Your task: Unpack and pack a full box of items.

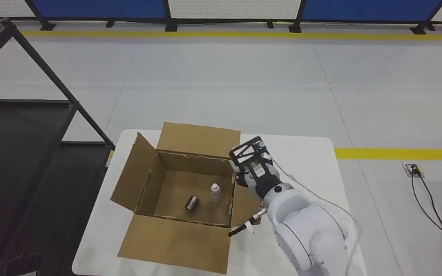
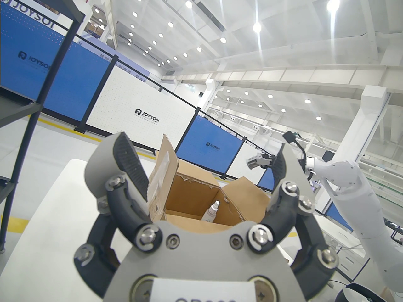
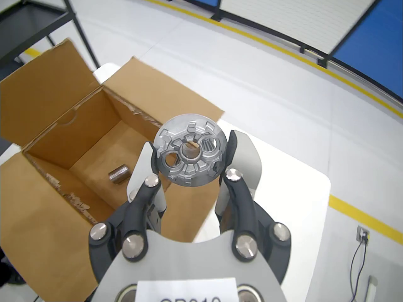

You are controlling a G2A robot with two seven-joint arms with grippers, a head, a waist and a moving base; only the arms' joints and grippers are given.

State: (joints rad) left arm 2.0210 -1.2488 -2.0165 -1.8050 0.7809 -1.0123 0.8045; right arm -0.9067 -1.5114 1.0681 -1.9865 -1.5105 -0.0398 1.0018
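2 end effectors show: the right end effector (image 3: 192, 150) is clamped on the rim of a round metal disc (image 3: 189, 155) with cut-out holes. It holds the disc face-on above the right-hand edge of an open cardboard box (image 1: 179, 241). The left end effector (image 2: 203, 146) sits low beside the box with its fingers spread apart and nothing between them. Inside the box, 1 small white bottle (image 1: 215, 190) stands upright close to the right wall, and 1 short metal cylinder (image 1: 191, 202) lies on its side just beside it. Whether the disc is coming out or going in cannot be told. The grip is only on the disc's thin rim, so a jolt could likely make it pivot or slip and drop. If it goes down into the box, the bottle stands nearly under it and could be knocked over. The box's right flap lies under the end effector and might snag the fingers. The box rests on a white bench (image 1: 304, 159), with a black shelf rack (image 1: 41, 138) to its left.
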